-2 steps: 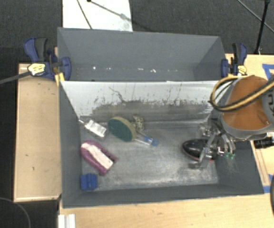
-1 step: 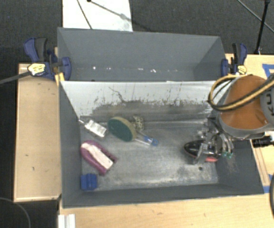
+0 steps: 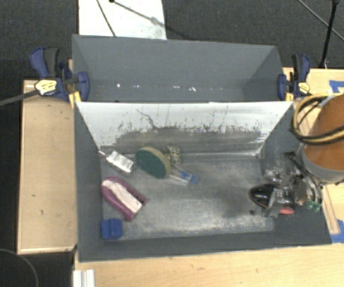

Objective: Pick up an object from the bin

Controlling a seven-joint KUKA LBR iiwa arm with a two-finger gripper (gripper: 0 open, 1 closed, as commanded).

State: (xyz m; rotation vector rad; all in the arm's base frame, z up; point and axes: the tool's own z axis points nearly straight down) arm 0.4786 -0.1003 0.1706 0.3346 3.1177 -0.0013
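Standing open under the camera, the grey metal bin (image 3: 220, 211) has a floor with many scratches and sloped walls. From the right side the arm (image 3: 338, 130) comes in, with its orange cover and some cables around the wrist. The gripper (image 3: 278, 200) is low at the right end of the floor, close to the right wall. I cannot tell if it is open or closed, because its parts are dark and tangled together.

On the left half of the floor lie the other things, well apart from the gripper. These are a round green brush (image 3: 151, 162) with a clear handle that has a blue tip, a pink and white oblong thing (image 3: 122, 197), a crumpled silver wrapper (image 3: 119, 160), a blue block (image 3: 111, 228) in the near left corner, and a small speckled piece (image 3: 174, 155) just beside the brush.

A small black glossy thing (image 3: 260, 192) of rounded shape lies just at the left of the gripper. Whether the two touch is not clear.
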